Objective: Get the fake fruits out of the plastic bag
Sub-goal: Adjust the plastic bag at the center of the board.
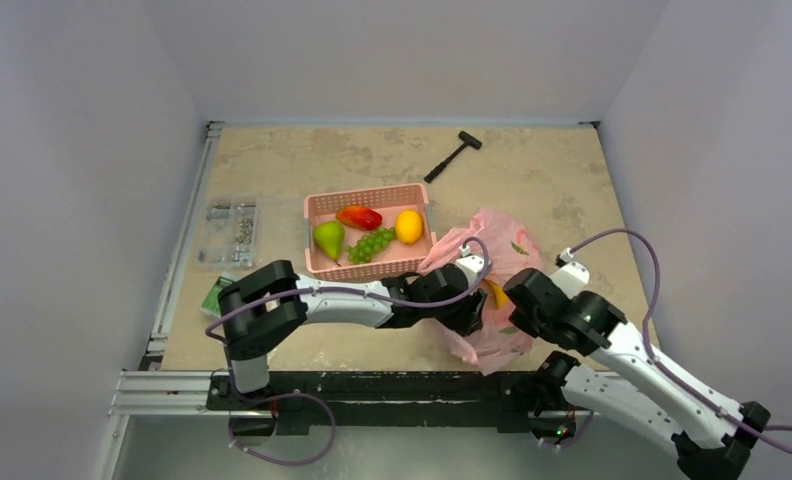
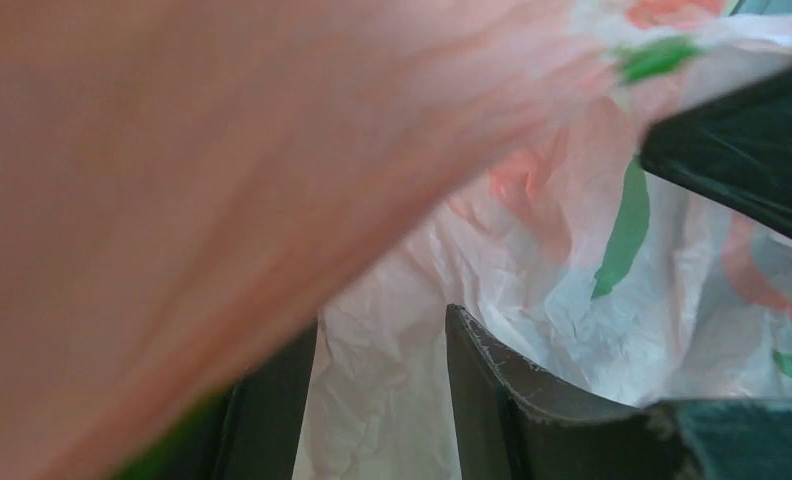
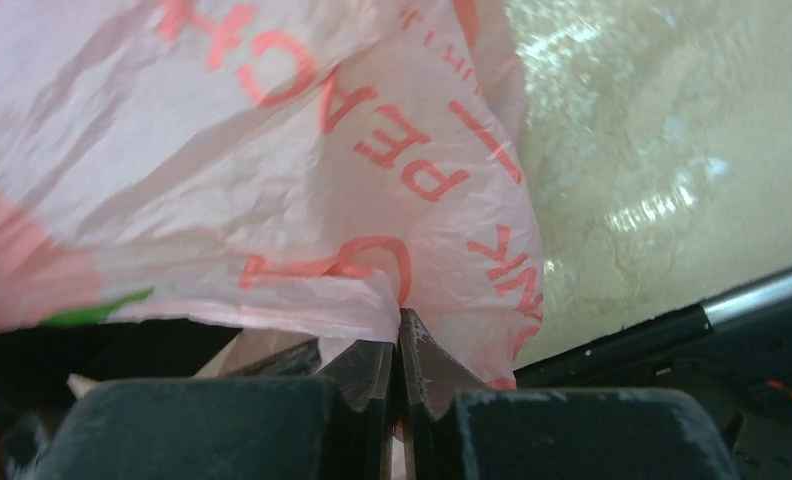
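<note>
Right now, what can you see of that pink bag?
The bag is thin, crinkly, translucent pink plastic printed with red lettering and green leaves. It lies crumpled on the table just right of the basket. The right fingers are shut on a fold of it; the left fingers stand apart against its film. A yellow banana tip shows amid its folds.

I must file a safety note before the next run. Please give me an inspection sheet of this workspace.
Surface: beige mottled table, no spill seen.
Job's things: plastic bag crumpled right of the pink basket; banana showing at the bag; red fruit and orange-yellow fruit in the basket.
Clutter: pear and grapes in the basket; hammer far back; clear parts box and green packet at left.
Claws: left claw open inside the bag; right claw shut on the bag.
Cables: purple cables hang in loose loops.
Surroundings: plain pale walls, metal rails.
</note>
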